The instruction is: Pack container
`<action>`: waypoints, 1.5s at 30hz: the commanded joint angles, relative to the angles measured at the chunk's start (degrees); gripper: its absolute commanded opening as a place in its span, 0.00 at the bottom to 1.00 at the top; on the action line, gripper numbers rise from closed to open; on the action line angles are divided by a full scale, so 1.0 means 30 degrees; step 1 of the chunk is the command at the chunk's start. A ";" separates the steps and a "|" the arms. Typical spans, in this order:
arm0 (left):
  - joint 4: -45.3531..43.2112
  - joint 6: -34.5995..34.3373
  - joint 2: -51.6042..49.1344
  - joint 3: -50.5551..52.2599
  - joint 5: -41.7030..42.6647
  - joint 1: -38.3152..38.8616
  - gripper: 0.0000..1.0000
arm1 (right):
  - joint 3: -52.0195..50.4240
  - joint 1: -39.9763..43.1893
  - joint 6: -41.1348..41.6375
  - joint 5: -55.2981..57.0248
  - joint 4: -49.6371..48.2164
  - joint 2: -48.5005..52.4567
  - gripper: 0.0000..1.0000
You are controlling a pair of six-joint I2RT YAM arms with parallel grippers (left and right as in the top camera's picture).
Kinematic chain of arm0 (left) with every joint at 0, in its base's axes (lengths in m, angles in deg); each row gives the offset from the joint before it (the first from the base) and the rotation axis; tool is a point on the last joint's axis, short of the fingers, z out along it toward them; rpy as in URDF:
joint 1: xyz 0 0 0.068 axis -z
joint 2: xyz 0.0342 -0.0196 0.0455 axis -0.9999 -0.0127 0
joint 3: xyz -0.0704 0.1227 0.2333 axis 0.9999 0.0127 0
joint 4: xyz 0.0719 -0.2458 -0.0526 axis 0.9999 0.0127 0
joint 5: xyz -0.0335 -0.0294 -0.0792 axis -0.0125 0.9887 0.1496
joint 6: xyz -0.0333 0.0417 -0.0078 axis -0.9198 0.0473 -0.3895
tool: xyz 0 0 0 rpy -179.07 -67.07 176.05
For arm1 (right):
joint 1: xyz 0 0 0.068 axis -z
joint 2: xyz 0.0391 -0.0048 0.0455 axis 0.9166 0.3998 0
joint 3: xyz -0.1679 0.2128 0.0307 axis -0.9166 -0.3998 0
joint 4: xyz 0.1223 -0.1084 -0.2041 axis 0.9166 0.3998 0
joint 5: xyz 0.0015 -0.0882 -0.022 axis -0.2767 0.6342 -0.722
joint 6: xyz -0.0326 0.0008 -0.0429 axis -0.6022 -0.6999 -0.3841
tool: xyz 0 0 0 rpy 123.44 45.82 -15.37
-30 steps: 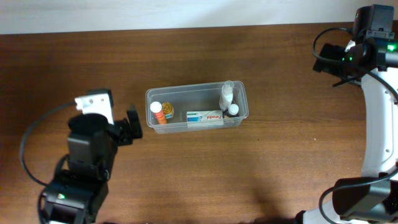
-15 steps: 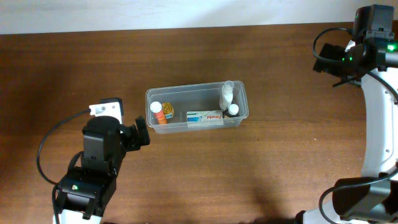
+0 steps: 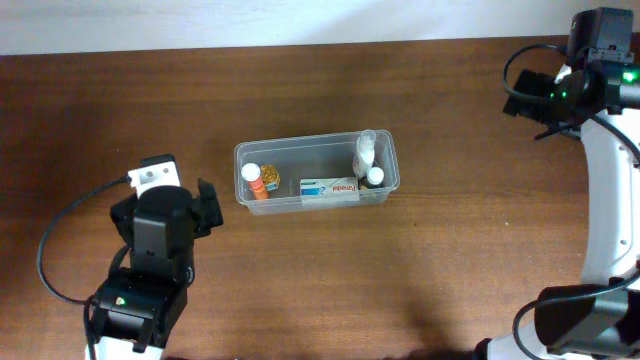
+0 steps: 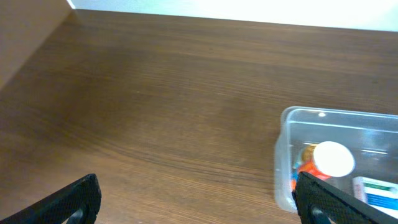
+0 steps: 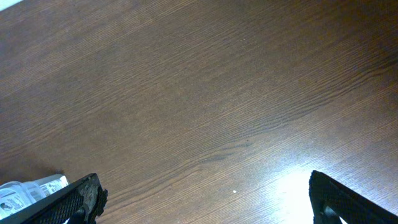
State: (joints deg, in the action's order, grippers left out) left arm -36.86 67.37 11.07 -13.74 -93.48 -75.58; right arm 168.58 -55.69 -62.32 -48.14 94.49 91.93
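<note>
Clear plastic container [image 4: 285, 158] sits just ahead of the left gripper [image 4: 199, 202], off its right finger, holding an orange bottle [image 4: 323, 163] and a box [image 3: 330, 187]. Both jaws are spread wide and empty. The right gripper [image 5: 205, 202] hangs well apart. Risk: a forward and downward move could clip the rim and shove the tub.

Left claw [image 4: 198, 202] jaws spread wide, right claw [image 5: 205, 202] likewise agape
</note>
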 commanded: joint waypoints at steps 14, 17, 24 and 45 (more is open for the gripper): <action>-0.7956 0.3322 0.9763 0.8400 0.3687 -0.4087 0.99 | 0.0175 0.0073 0.0226 0.0160 0.0015 -0.0153 0.98; -0.9996 0.3315 1.1591 1.0499 0.4444 -0.4087 0.99 | 0.0175 0.0073 0.0226 0.0160 0.0015 -0.0153 0.98; -1.0265 0.3322 1.3194 1.2007 0.5501 -0.4087 1.00 | 0.0175 0.0073 0.0226 0.0160 0.0015 -0.0153 0.98; -1.1205 0.3621 1.6917 1.6036 0.6623 -0.4248 0.99 | 0.0175 0.0073 0.0226 0.0160 0.0007 -0.0153 0.99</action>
State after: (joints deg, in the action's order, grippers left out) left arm -69.47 76.90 59.75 31.76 -74.29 -87.97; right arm 168.58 -55.69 -62.32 -48.16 94.51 91.96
